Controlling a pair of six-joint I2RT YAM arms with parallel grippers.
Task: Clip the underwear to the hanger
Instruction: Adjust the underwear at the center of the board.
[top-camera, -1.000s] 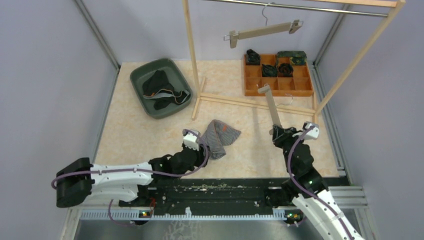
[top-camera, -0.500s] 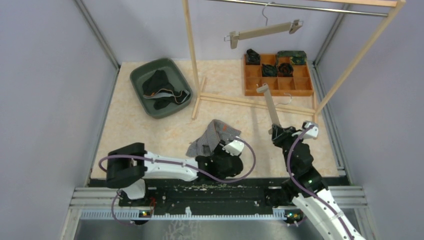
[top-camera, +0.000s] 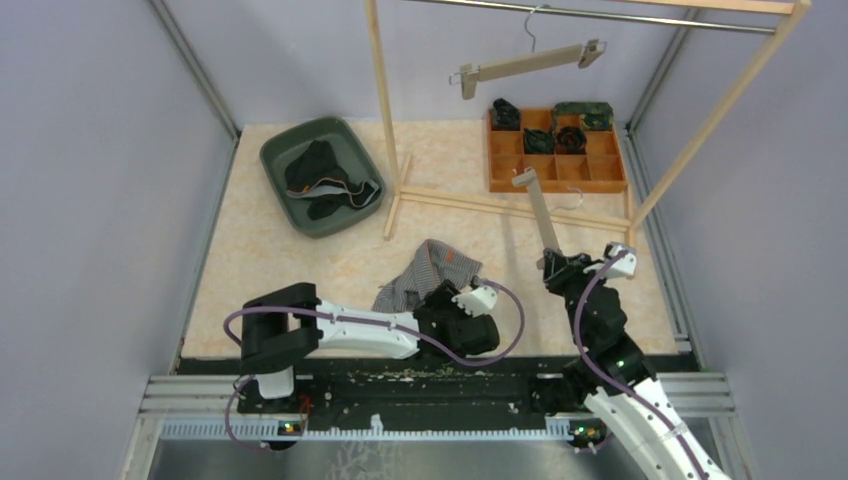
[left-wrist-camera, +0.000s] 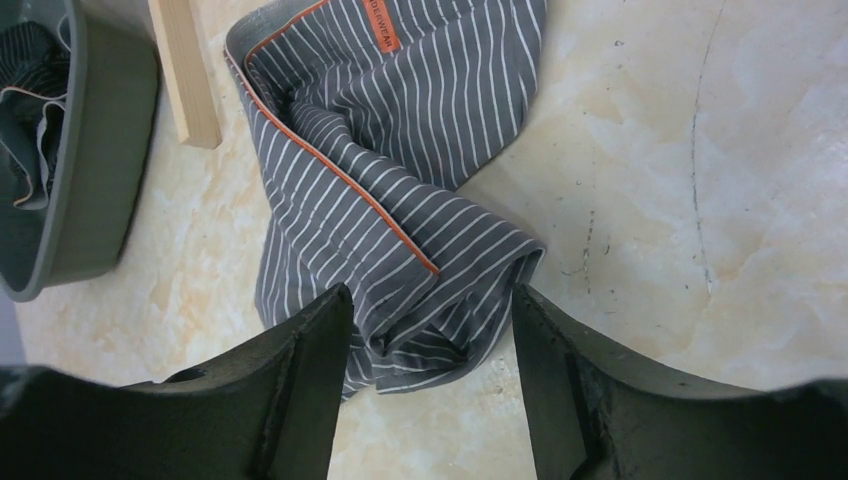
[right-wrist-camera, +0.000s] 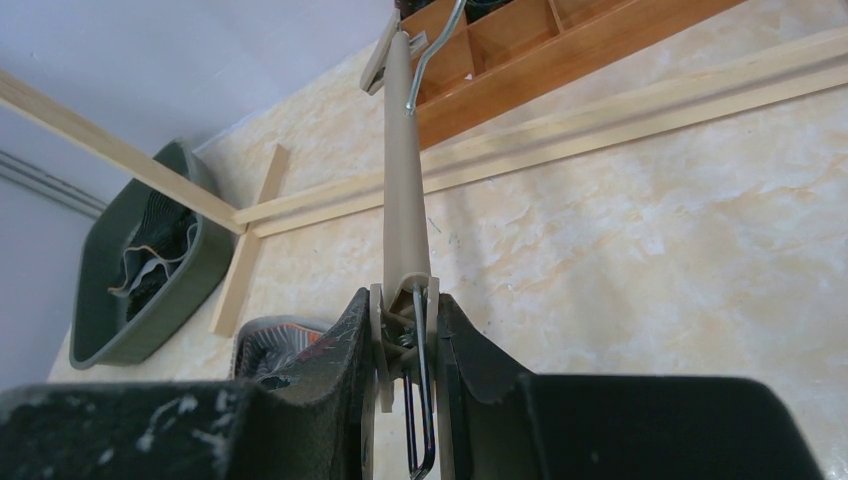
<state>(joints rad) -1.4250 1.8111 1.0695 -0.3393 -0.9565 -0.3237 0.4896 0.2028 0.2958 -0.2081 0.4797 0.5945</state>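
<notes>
The crumpled grey pinstriped fabric underwear (left-wrist-camera: 400, 190) is lying beside the pale wooden rack foot (left-wrist-camera: 185, 70), between the parted jaws of the left gripper (left-wrist-camera: 430, 310), while the right gripper (right-wrist-camera: 405, 315) is clamping the clip end of the beige hanger (right-wrist-camera: 403, 180).

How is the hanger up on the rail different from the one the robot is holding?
The rail hanger hangs by its hook from the rail, slightly tilted; the held hanger has its hook free. Nothing grips the rail hanger; the right hand pinches the held hanger at one end clip, bar pointing away. Both are tan bars with end clips, and neither carries the underwear yet.
</notes>
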